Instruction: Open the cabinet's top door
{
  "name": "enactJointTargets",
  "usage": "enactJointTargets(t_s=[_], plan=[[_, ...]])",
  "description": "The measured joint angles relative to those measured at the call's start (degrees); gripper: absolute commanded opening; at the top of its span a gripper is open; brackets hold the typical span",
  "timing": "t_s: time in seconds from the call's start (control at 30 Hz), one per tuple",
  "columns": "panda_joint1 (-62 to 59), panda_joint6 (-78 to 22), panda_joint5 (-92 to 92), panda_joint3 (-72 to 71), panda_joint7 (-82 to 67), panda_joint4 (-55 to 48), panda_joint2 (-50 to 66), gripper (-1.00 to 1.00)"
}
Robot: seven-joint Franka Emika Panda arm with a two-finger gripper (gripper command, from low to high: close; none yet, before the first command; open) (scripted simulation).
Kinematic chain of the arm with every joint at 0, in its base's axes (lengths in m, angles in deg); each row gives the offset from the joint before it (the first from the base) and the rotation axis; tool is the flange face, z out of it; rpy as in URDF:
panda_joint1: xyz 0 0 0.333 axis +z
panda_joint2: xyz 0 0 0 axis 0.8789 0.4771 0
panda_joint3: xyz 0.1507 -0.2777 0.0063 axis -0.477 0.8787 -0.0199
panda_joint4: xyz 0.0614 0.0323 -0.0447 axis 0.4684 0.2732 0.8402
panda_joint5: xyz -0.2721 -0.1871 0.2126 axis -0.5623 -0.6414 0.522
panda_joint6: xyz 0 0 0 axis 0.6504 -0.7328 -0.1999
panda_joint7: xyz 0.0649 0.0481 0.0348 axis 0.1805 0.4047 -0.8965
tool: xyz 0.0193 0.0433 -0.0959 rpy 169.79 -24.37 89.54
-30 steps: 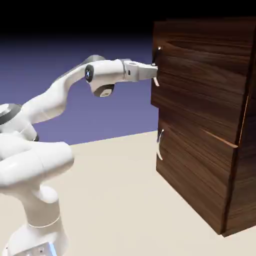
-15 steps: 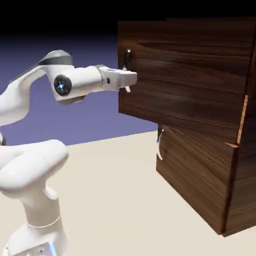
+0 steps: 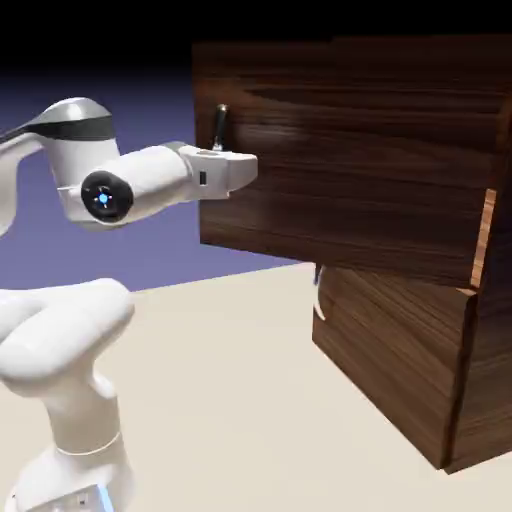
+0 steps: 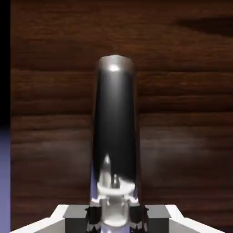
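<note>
The cabinet stands at the right of the exterior view on the pale table, and its top door is swung out toward me, its free edge well clear of the lower panel that sits shut beneath it with its own small handle. My gripper reaches level from the left to that free edge. My jaws are clamped on the top door's silver handle, which rises large and dark-gleaming between them in the hand view against the wood grain.
</note>
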Motion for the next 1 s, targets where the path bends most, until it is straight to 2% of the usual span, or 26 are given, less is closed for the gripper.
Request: enactJointTargets(t_s=[0.43,0.67,1.0], plan=[[3.19,-16.98,-25.61,27.0,-11.54,-8.8,19.33,-1.0],[11.91,-27.42,-37.9,41.05,-18.15,-20.42,33.85,-1.0],[31.19,-43.28,-48.12,60.82,-25.94,-40.97,51.77,-1.0]])
